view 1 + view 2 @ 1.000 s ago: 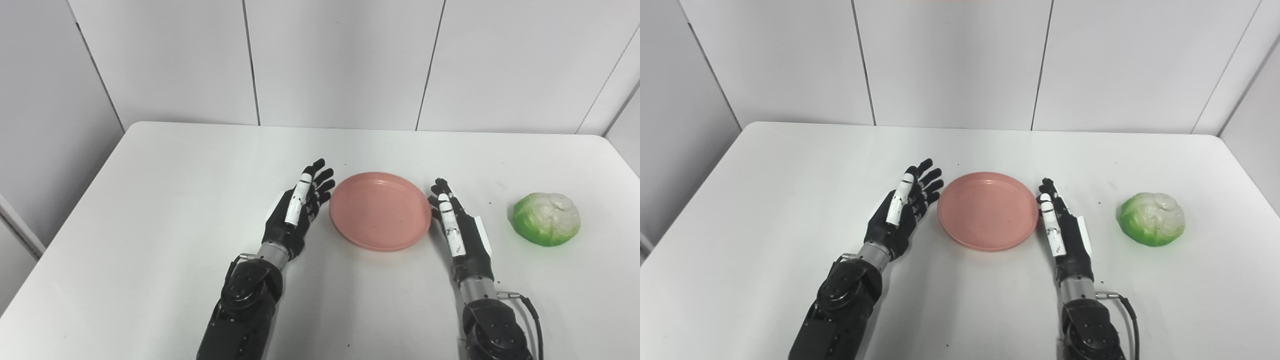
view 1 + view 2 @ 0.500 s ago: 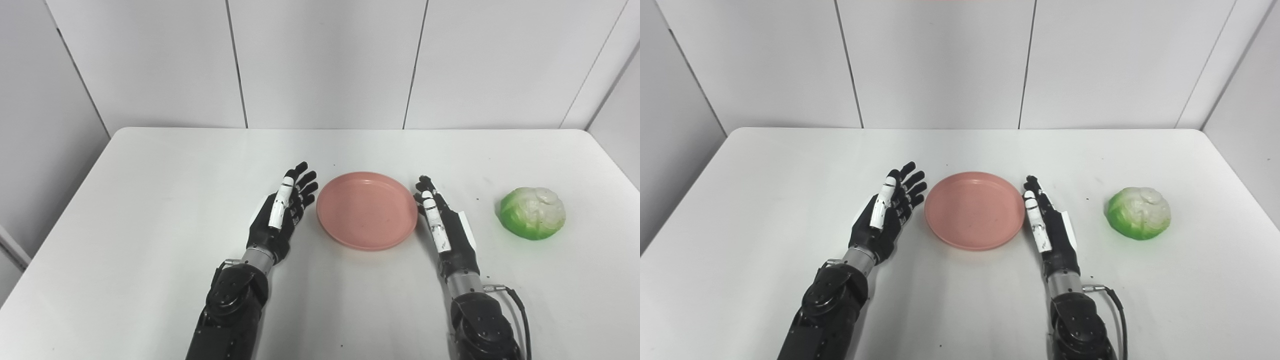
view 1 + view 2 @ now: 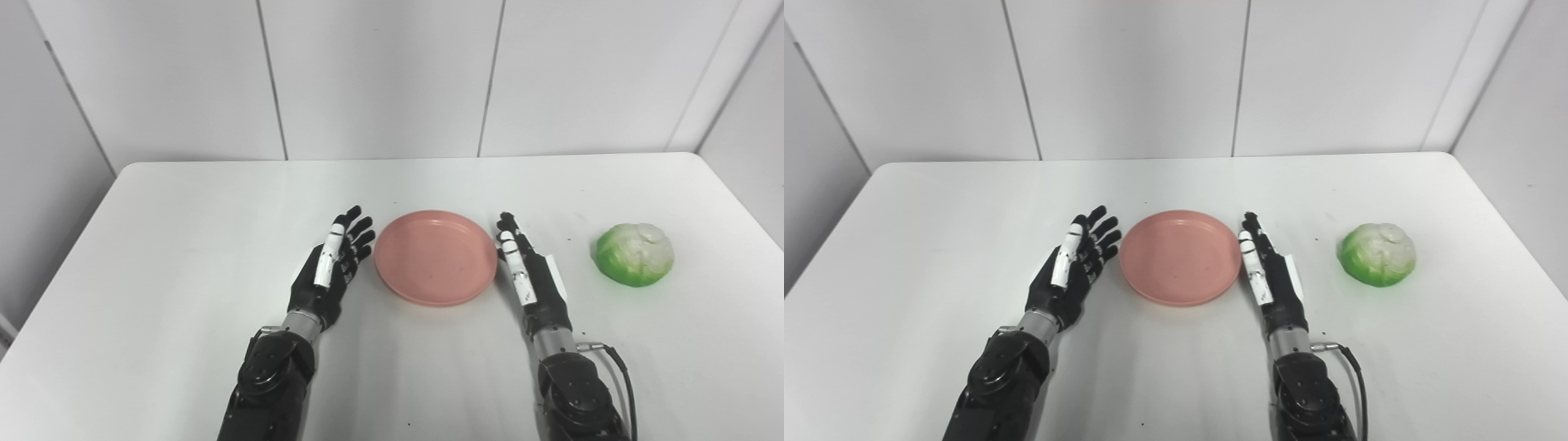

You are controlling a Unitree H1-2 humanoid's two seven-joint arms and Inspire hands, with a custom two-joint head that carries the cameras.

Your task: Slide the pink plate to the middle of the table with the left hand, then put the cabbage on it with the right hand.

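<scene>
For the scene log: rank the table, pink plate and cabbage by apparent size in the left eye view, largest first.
1. table, filling most of the lower picture.
2. pink plate, clearly wider than the cabbage.
3. cabbage, smallest.
Plate and cabbage sit at about the same depth, so nearness barely skews this.

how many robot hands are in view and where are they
2. The left hand lies open just left of the pink plate; the right hand lies open at its right edge. None looks hidden.
</scene>
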